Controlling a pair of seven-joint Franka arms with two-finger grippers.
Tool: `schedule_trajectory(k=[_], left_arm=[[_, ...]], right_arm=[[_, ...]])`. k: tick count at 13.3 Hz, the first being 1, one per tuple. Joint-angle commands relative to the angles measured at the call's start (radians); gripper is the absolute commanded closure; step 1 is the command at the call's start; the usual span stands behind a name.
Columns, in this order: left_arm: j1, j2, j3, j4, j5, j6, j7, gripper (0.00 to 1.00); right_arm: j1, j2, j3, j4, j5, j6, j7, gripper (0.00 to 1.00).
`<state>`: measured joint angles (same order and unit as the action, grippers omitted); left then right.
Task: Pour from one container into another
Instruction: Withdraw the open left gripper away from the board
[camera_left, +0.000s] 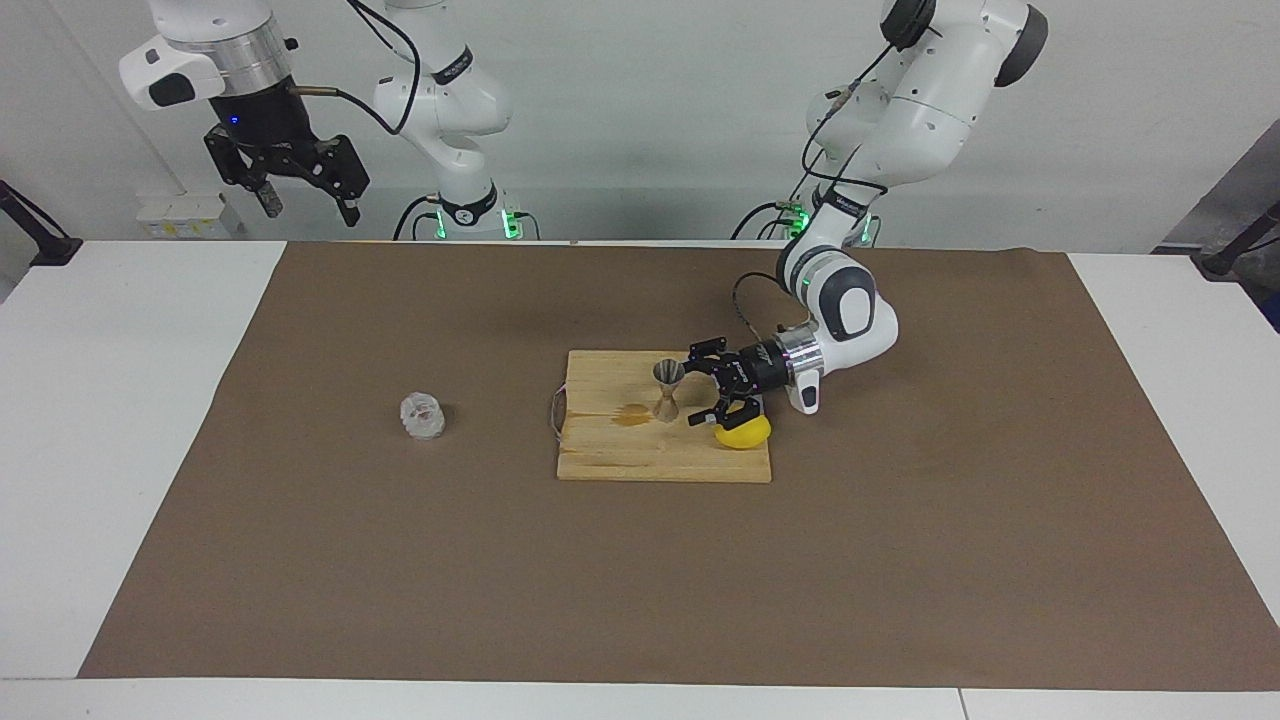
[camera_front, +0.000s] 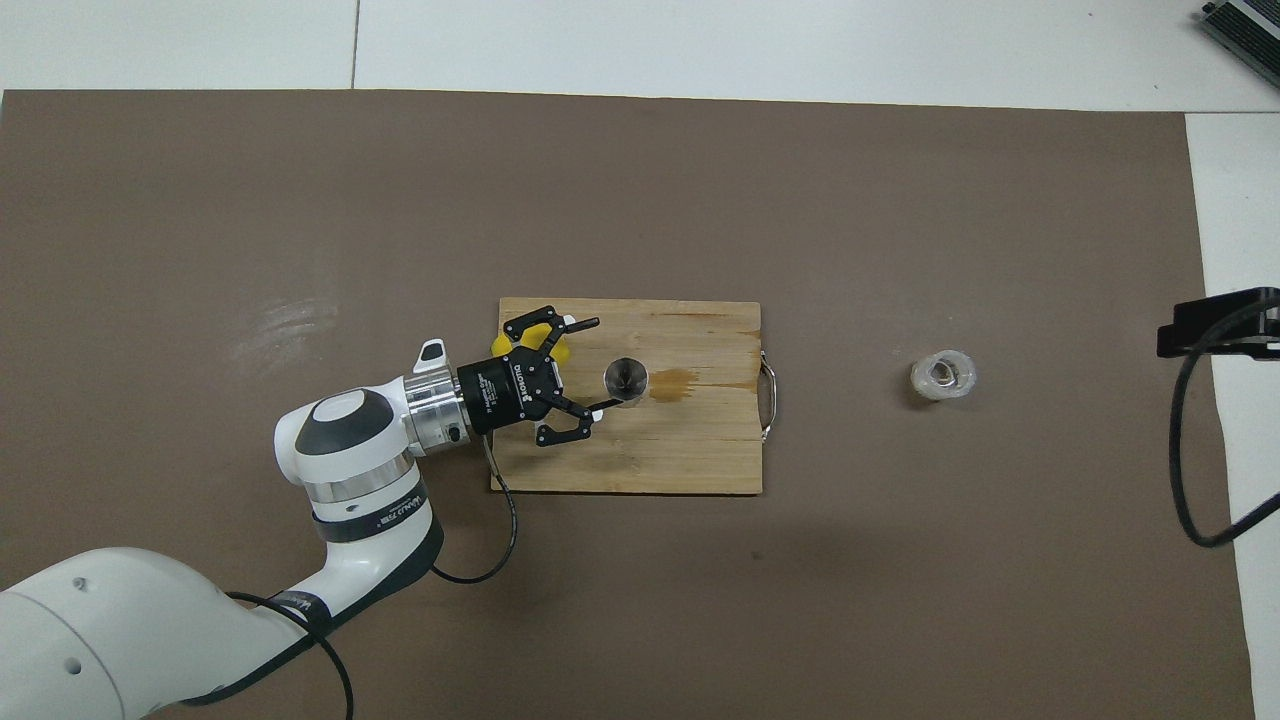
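Note:
The clear faceted glass cup stands on the brown mat toward the right arm's end, also in the overhead view. The steel jigger stands upright on the wooden board, also seen from above. My left gripper lies low and level over the board, open, its fingertips just beside the jigger on the left arm's side. It holds nothing. My right gripper waits raised and open above the table's edge at the right arm's end, empty.
A yellow lemon lies on the board under the left gripper's body, partly hidden. A brownish wet stain marks the board beside the jigger. The board has a metal handle at its end toward the glass.

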<state>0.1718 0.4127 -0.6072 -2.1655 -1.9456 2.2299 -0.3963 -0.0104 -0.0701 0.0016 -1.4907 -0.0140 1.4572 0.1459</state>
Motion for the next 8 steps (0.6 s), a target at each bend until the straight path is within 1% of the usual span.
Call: schedule_trajectory(k=[1,3,4,7,8], left_arm=[[0.028,-0.052,-0.003,-0.034,-0.001,0.01,-0.004,0.0],[0.029,-0.078,-0.002,-0.043,0.005,0.011,-0.004,0.0],[0.047,-0.081,-0.002,-0.045,0.029,0.01,-0.004,0.0],[0.083,-0.087,-0.002,-0.045,0.131,-0.003,-0.03,0.0],[0.092,-0.101,-0.002,-0.043,0.17,-0.006,-0.056,0.0]], right_arm=[[-0.016,-0.01,0.009,-0.006,0.005,-0.011,-0.025,0.0],[-0.016,-0.01,0.009,-0.006,0.005,-0.011,-0.025,0.0],[-0.016,-0.01,0.009,-0.006,0.005,-0.011,-0.025,0.0],[-0.016,-0.01,0.009,-0.006,0.005,-0.011,-0.025,0.0],[-0.016,-0.01,0.009,-0.006,0.005,-0.011,-0.025,0.0]])
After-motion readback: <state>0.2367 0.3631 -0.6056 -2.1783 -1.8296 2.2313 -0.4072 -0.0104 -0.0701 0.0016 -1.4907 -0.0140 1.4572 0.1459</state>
